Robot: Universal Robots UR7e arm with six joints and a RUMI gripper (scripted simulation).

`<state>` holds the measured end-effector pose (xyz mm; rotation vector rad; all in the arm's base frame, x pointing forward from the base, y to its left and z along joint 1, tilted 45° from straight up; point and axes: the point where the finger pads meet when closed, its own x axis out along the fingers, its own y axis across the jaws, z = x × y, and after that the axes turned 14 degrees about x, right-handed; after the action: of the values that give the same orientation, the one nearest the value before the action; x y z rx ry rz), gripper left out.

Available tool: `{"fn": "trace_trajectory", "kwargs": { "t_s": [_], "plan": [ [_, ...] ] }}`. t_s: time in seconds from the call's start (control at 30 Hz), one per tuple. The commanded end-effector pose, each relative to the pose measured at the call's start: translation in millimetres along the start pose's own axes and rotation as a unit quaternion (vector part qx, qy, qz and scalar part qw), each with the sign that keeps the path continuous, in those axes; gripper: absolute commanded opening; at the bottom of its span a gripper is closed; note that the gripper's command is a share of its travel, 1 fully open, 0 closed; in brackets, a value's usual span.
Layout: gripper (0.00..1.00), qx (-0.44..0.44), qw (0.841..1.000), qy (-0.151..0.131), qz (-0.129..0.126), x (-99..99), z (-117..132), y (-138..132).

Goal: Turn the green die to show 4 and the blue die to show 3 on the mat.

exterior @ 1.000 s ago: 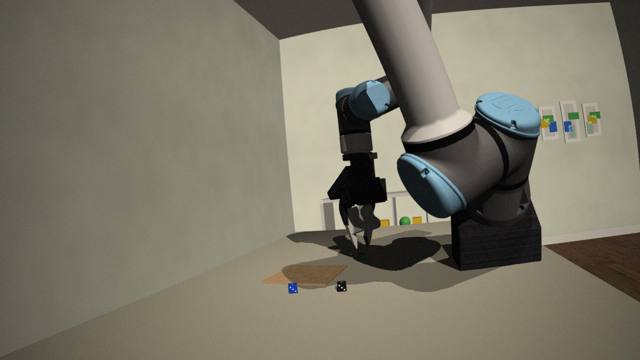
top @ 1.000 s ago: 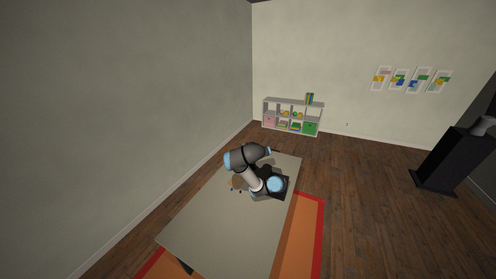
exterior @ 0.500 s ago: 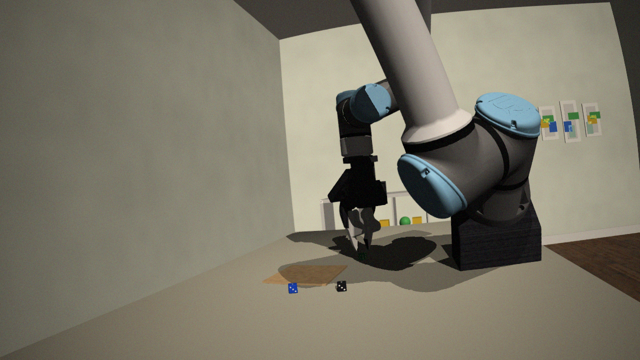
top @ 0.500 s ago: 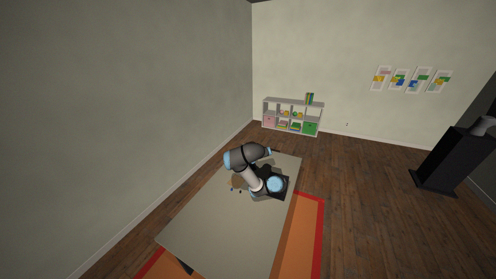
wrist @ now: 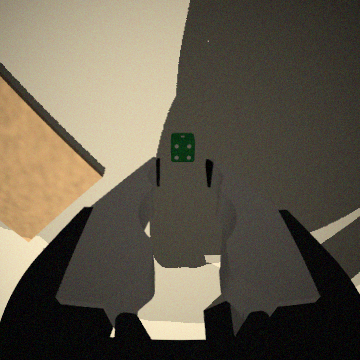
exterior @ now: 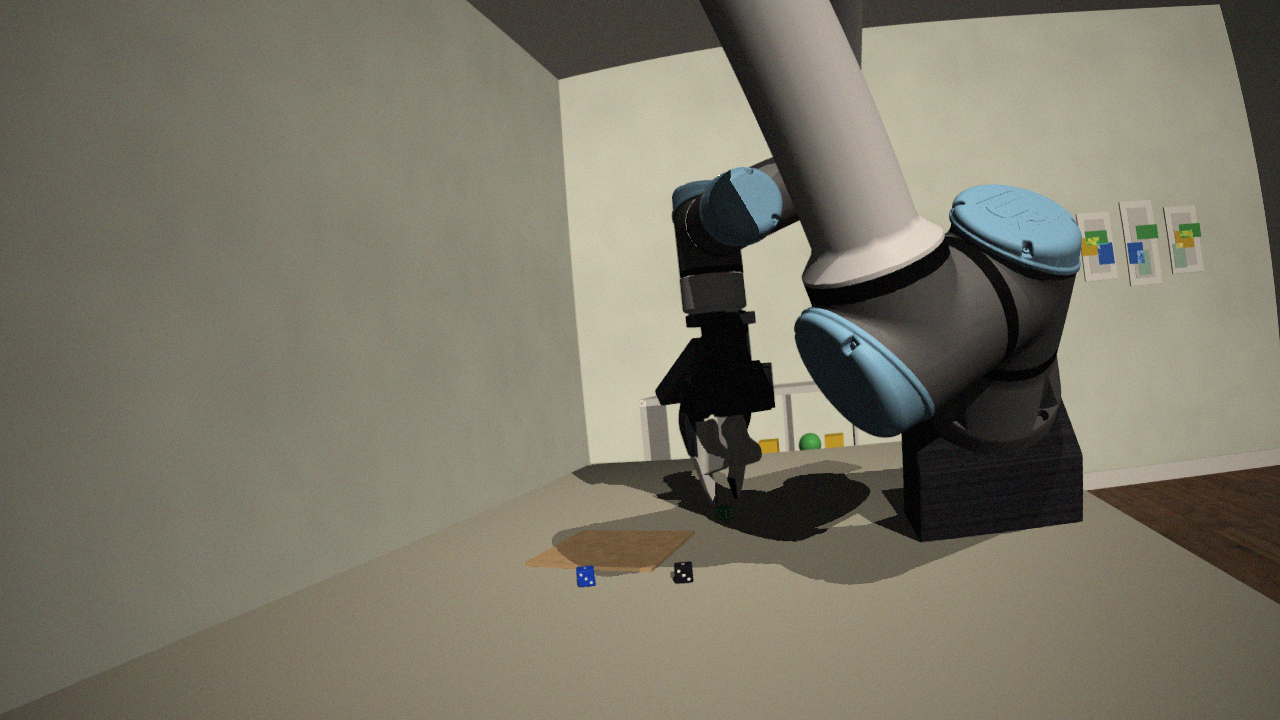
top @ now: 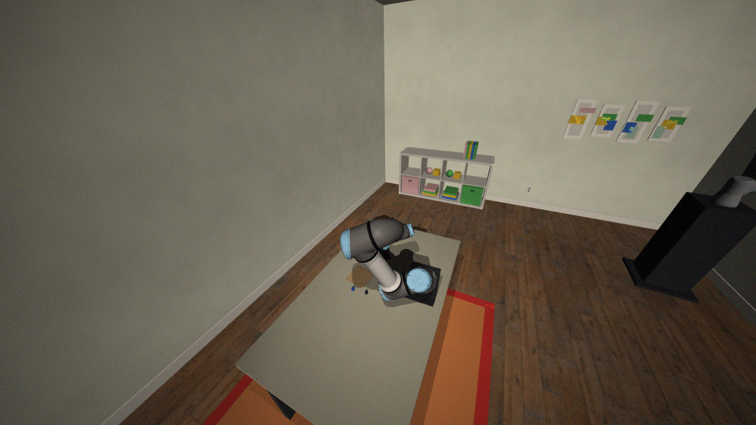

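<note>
The green die (exterior: 725,513) (wrist: 183,147) lies on the table in the arm's shadow. In the wrist view its large face shows four pips, and a narrow strip at its upper edge shows one. My gripper (exterior: 724,498) (wrist: 182,160) is just above it, fingers a little apart, with nothing gripped. The blue die (top: 352,288) (exterior: 585,575) sits off the mat (top: 362,276) (exterior: 546,561) (wrist: 25,150), at its near edge in the exterior view. The black die (top: 366,291) (exterior: 682,572) sits to its right. Both show three pips on their camera-facing sides; their tops are too small to read.
The robot base (top: 420,280) (exterior: 993,483) stands on the table (top: 338,343) (exterior: 626,653), right of the dice. The arm hides the gripper and green die in the top view. A shelf (top: 446,177) stands by the far wall.
</note>
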<state>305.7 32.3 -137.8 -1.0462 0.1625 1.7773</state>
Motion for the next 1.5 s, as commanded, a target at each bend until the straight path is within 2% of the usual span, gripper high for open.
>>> {"fn": "trace_trajectory", "kwargs": {
  "t_s": [0.0,0.77,1.47],
  "plan": [
    [0.18,0.000,1.000,0.001,0.000,-0.3,-0.4,0.0],
    [0.18,0.000,1.000,0.001,0.000,0.4,-0.4,0.0],
    [0.18,0.000,1.000,0.001,0.000,20.1,-0.4,0.0]
  ]
}}
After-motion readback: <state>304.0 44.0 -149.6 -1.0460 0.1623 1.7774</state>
